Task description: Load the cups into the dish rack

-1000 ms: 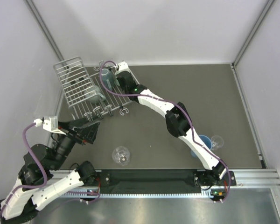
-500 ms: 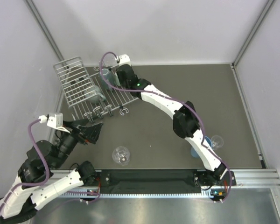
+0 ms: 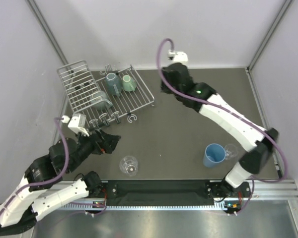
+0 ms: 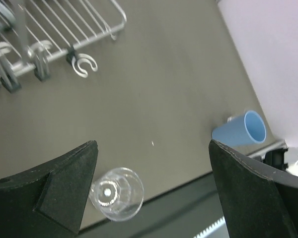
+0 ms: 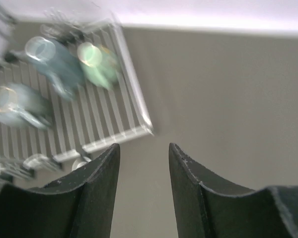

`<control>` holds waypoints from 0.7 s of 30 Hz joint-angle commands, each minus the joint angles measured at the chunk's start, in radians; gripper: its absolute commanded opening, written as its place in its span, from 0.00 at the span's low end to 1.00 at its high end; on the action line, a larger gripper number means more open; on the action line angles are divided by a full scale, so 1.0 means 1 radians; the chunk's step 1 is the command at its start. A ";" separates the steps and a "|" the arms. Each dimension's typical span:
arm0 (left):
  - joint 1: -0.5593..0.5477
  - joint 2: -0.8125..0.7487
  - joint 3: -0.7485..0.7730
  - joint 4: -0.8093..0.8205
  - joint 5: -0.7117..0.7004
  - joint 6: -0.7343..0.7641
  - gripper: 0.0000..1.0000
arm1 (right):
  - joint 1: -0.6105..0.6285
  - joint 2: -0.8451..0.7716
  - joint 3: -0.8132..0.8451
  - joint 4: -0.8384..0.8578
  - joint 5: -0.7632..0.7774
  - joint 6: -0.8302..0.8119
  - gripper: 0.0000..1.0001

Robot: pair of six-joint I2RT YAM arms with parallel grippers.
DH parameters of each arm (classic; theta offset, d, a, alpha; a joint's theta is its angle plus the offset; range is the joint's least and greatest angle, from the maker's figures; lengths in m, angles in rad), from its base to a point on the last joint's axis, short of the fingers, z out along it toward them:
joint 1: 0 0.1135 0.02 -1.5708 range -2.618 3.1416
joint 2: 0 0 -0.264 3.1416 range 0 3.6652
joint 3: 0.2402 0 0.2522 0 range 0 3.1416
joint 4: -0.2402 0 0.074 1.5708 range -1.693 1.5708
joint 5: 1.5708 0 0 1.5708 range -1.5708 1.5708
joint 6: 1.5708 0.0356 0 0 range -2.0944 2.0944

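1. From above and behind the arms, we look steeply down from afar on the whole table (image 3: 159, 134), with the arm bases at the bottom edge.
2. From the left wrist, we look down at a slant between the left fingers (image 4: 54, 188). A rack (image 4: 64, 29) corner sits top left, a glass (image 4: 116, 193) near, and a tumbler (image 4: 241, 130) to the right.
3. From the right wrist, we look down between the right fingers (image 5: 69, 198) at the rack tray, bare table and a strip of wall (image 5: 188, 10). This view is blurred.
4. All three views share the rack. The top and left-wrist views also share the glass and the tumbler.
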 commanded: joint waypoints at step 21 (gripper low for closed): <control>-0.005 0.211 -0.053 0.052 0.404 -0.162 0.98 | -0.913 -0.885 -1.031 -0.408 -0.279 0.453 0.44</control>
